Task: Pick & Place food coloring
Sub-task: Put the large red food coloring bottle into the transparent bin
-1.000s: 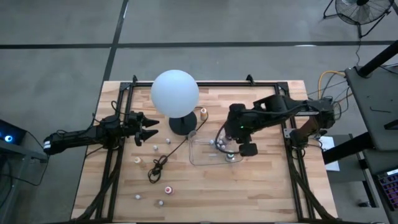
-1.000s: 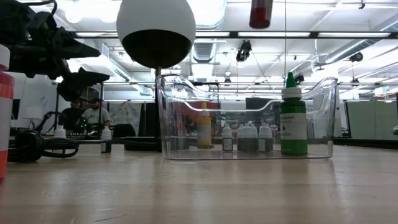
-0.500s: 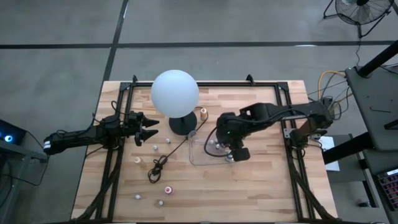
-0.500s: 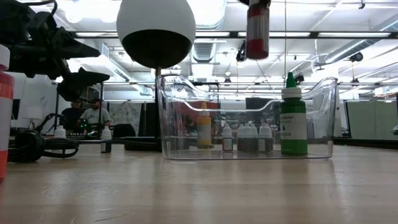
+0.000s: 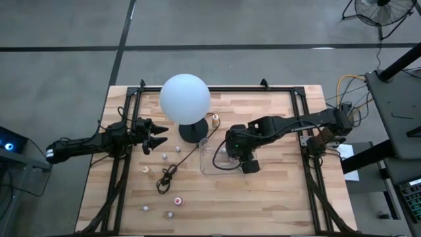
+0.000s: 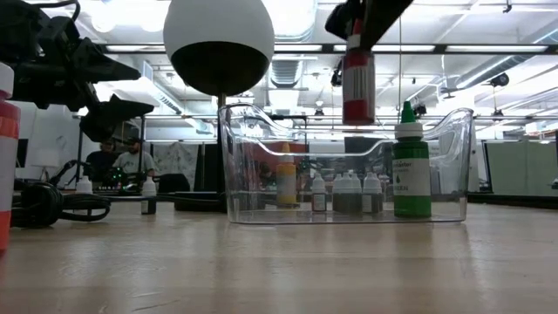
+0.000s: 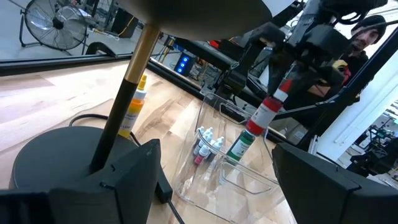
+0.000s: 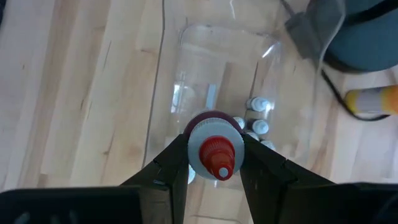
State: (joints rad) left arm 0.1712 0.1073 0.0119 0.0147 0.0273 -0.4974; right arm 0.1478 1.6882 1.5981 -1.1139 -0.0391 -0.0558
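1. Over the table, the right gripper (image 5: 235,150) has come down above the tray (image 5: 209,166).
2. At table level, its pinched red bottle (image 6: 357,85) now hangs lower, nearly in.
3. Left gripper (image 5: 160,137) waits, fingers spread.

A red bottle (image 6: 357,85) hangs from the right hand (image 6: 359,22) above the clear tray (image 6: 240,166).

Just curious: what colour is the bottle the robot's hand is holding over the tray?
Red bottle with a white band, clearest in the left wrist view.
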